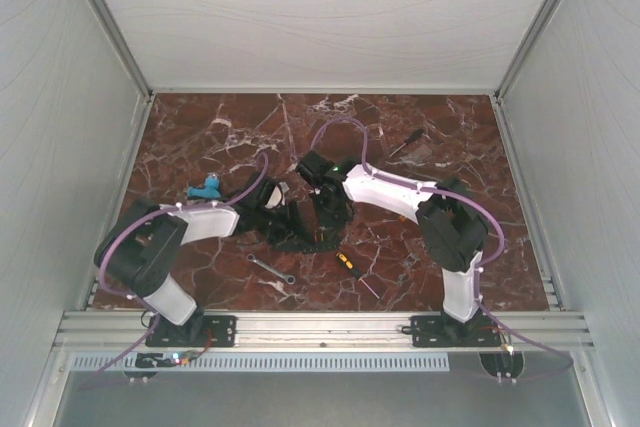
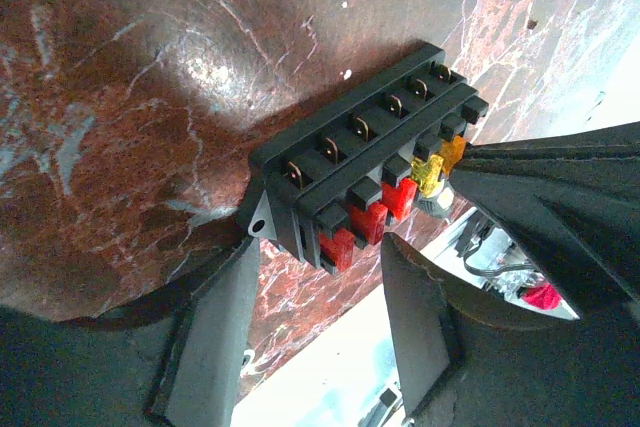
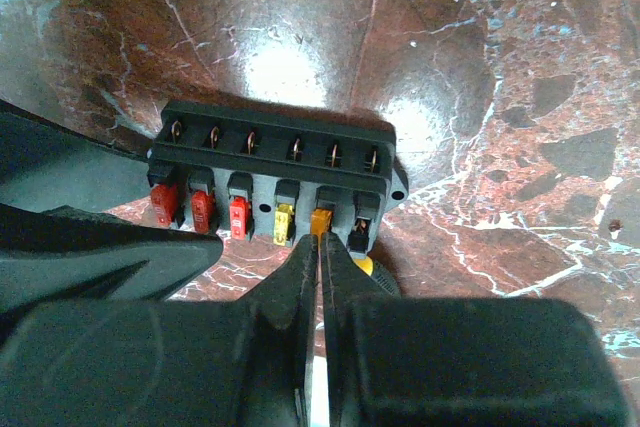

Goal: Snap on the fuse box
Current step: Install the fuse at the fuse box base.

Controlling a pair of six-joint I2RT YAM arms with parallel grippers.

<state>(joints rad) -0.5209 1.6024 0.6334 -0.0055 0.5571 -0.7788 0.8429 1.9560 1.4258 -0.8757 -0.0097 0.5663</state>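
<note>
Fingers of the right end effector point(image 3: 318, 252) are pressed together, with only a thin slit left between them, and their tips are set against the orange fuse point(image 3: 320, 219) of the fuse box point(image 3: 270, 162); whether that fuse is pinched cannot be told. The fuse box is laid on the red marble bench point(image 3: 520, 97), near its middle, where both arms meet in the overhead view. Its top is uncovered: a row of metal contacts is exposed, and three red fuses, one yellow and the orange one are lined along one side. The left end effector point(image 2: 320, 244) is held with its fingers spread apart, one on either side of the red-fuse end of the box. A wrench point(image 1: 270, 268) and a screwdriver point(image 1: 350, 267) are seen nearer the arm bases, apart from the box
</note>
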